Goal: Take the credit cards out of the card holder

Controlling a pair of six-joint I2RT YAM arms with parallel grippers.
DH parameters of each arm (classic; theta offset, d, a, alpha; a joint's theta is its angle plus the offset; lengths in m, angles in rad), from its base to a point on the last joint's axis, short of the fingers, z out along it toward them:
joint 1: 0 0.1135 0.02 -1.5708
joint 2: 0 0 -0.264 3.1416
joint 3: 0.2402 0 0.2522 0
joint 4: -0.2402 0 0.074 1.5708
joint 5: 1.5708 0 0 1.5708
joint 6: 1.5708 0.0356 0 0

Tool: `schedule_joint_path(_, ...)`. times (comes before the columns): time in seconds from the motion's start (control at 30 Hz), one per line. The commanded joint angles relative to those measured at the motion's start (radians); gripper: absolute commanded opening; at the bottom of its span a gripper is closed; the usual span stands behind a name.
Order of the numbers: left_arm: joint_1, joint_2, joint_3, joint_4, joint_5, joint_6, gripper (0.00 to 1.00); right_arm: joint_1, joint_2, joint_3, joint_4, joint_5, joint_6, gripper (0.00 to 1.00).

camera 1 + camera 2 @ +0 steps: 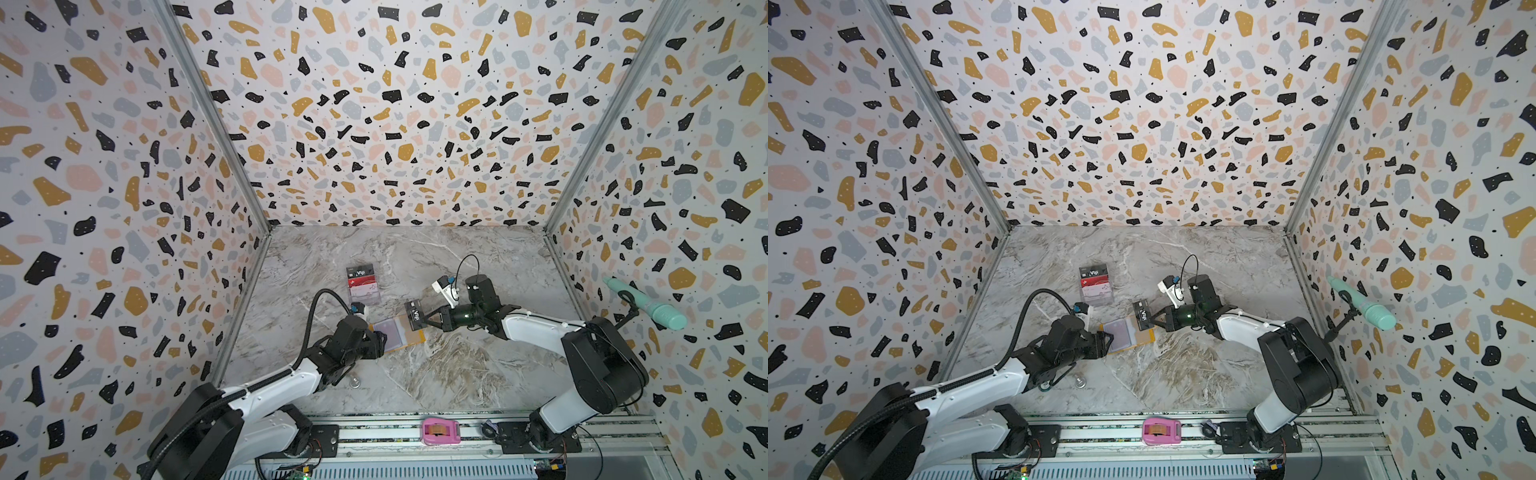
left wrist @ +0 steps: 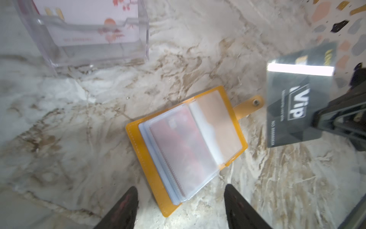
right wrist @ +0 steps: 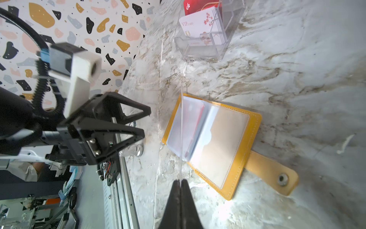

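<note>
The mustard-yellow card holder (image 1: pixel 400 333) lies open and flat on the marble table (image 1: pixel 457 374), between the two grippers in both top views. Its clear sleeves (image 2: pixel 158 168) face up and its snap tab (image 2: pixel 251 104) points toward the right arm.

The right gripper (image 1: pixel 424 319) is pressed together on one end of a black VIP card (image 2: pixel 293 103) and pinches it. The card is out of the sleeves and tilted, just beside the tab end of the holder. The left wrist view shows a gap of bare table between the two.

A card with red on it sits inside the topmost sleeve, showing blurred through the plastic.

The left gripper (image 2: pixel 180 189) has its jaws spread wide and holds nothing. It is at the holder's edge opposite the tab, with one fingertip off each side of the sleeve stack. It does not touch the holder.

Farther back on the table, well apart from both grippers, a clear acrylic stand (image 1: pixel 365 297) holds a white floral card (image 3: pixel 200 25) in its front tier.
</note>
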Motion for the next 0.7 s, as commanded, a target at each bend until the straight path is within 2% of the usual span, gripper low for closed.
schedule_joint_path(0.0,0.010,-0.093,0.056,-0.120,0.001,0.083,0.79,-0.010,-0.065,0.018,-0.068,-0.071,-0.104,0.00)
schedule_joint_path(0.13,0.022,-0.207,0.076,-0.150,0.136,0.150,0.86,-0.010,-0.117,0.015,-0.081,-0.175,-0.160,0.00)
schedule_joint_path(0.4,0.030,-0.383,0.109,-0.060,0.436,0.158,0.85,-0.008,-0.229,-0.013,-0.027,-0.357,-0.173,0.00)
schedule_joint_path(0.67,0.031,-0.361,0.124,-0.033,0.573,0.145,0.82,0.025,-0.271,-0.033,0.031,-0.436,-0.135,0.00)
